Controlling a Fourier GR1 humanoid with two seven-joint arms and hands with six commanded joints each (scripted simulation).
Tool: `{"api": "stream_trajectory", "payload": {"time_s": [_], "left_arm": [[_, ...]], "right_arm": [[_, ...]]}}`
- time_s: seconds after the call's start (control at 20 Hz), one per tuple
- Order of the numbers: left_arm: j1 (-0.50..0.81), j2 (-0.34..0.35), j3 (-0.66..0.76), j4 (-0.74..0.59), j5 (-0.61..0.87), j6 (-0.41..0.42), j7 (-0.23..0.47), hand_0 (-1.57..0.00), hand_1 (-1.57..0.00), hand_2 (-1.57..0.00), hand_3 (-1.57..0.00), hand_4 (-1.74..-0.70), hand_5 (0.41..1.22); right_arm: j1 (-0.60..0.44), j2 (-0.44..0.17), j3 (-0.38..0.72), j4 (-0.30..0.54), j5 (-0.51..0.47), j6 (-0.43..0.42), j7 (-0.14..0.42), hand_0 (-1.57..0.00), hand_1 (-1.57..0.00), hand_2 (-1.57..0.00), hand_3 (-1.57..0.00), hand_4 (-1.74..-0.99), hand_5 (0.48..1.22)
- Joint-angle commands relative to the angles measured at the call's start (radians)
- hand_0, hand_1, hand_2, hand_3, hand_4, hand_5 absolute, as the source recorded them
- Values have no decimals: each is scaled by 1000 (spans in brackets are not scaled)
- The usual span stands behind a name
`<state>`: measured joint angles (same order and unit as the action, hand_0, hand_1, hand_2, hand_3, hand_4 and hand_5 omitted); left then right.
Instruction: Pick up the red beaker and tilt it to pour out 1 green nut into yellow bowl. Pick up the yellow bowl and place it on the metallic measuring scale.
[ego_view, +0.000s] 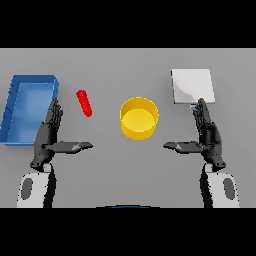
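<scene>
Item 1: red beaker (84, 103). A slim, glossy red tube with a rounded lower end, seen at a slant, its top toward the far left and its bottom toward the near right. It is on the grey table (110, 165), between the blue bin and the yellow bowl, nearer the bin. Whether it stands or lies cannot be told from this angle. Its contents are not visible.

Item 2: yellow bowl (139, 118). A round, straight-walled vessel in bright yellow, with a paler yellow floor. It sits upright near the middle of the table, apart from the beaker and from both hands. Nothing shows inside it.

Item 3: metallic measuring scale (192, 86). A flat, pale grey square plate at the far right, with a small tab at its near edge. Nothing is on it.

Item 4: blue bin (27, 107). A rectangular open tray at the far left.

Item 5: left hand (47, 135). Fingers straight and together, pointing away, thumb stretched inward; holding nothing, just beside the bin's near corner.

Item 6: right hand (207, 135). Same pose mirrored; fingertips lie by the scale's near edge, holding nothing.
</scene>
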<state>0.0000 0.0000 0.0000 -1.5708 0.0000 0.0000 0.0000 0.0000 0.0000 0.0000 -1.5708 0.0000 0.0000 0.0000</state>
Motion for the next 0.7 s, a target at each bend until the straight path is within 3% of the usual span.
{"api": "stream_trajectory", "payload": {"time_s": [0.0, 0.25, 0.35, 0.45, 0.65], "left_arm": [[-4, 0, 1, 2, 0, 2, 2, 1, 1, 1, 1, -1204, 652], [-43, 0, 11, 38, -1, 8, 14, 1, 1, 1, 1, -1204, 652], [-2, 38, -52, -39, -83, 5, 12, 1, 1, 1, 1, -1207, 649], [35, 45, -89, -79, -121, 0, 34, 1, 1, 1, 1, -1218, 654], [43, 69, -95, -99, -129, -14, 46, 1, 1, 1, 1, -1230, 662]], "right_arm": [[-1, -1, -1, 1, -1, -1, 1, 1, 1, 1, 1, -1245, 681], [-18, -12, -16, 20, -11, 6, 10, 1, 1, 1, 1, -1245, 681], [63, -72, 63, -57, 162, -27, -126, 1, 1, 1, 1, -1242, 678], [93, -85, 101, -103, 237, -46, -122, 1, 1, 1, 1, -1235, 679], [99, -93, 110, -135, 236, -31, -98, 1, 1, 1, 1, -1245, 681]]}}
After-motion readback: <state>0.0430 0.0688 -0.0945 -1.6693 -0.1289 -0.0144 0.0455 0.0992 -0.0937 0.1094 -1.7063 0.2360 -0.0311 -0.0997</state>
